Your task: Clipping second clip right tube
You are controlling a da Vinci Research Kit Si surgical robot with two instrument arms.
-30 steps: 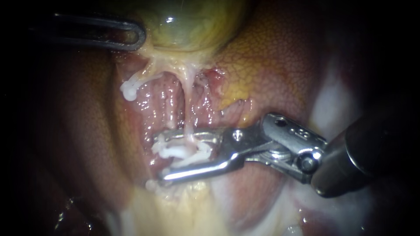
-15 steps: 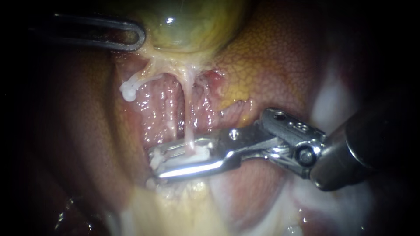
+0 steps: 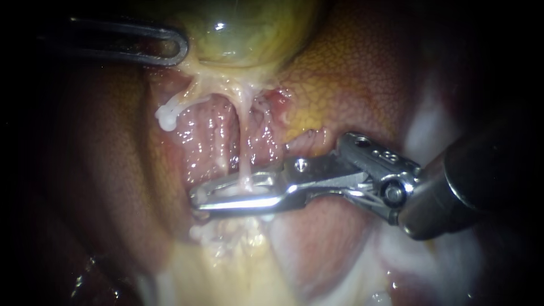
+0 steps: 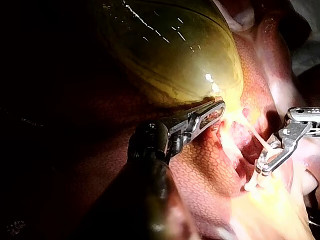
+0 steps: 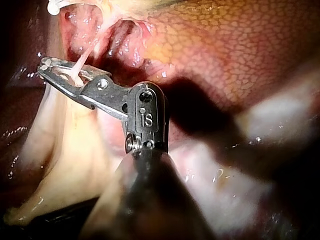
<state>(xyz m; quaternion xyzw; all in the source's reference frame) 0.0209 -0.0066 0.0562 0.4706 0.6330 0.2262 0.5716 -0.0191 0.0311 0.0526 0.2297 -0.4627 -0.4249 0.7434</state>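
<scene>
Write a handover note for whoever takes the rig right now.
Right instrument: jaws shut on the right tube, low on it, with a white clip showing between them.
Left instrument: up at the base of the gallbladder, well away from the clipping site.
Done: jaws are closed across the tube.
Not visible: whether the clip has locked.
Left, probably: check that the clip sits fully across the tube, open the jaws, back the right instrument out along its shaft.
</scene>
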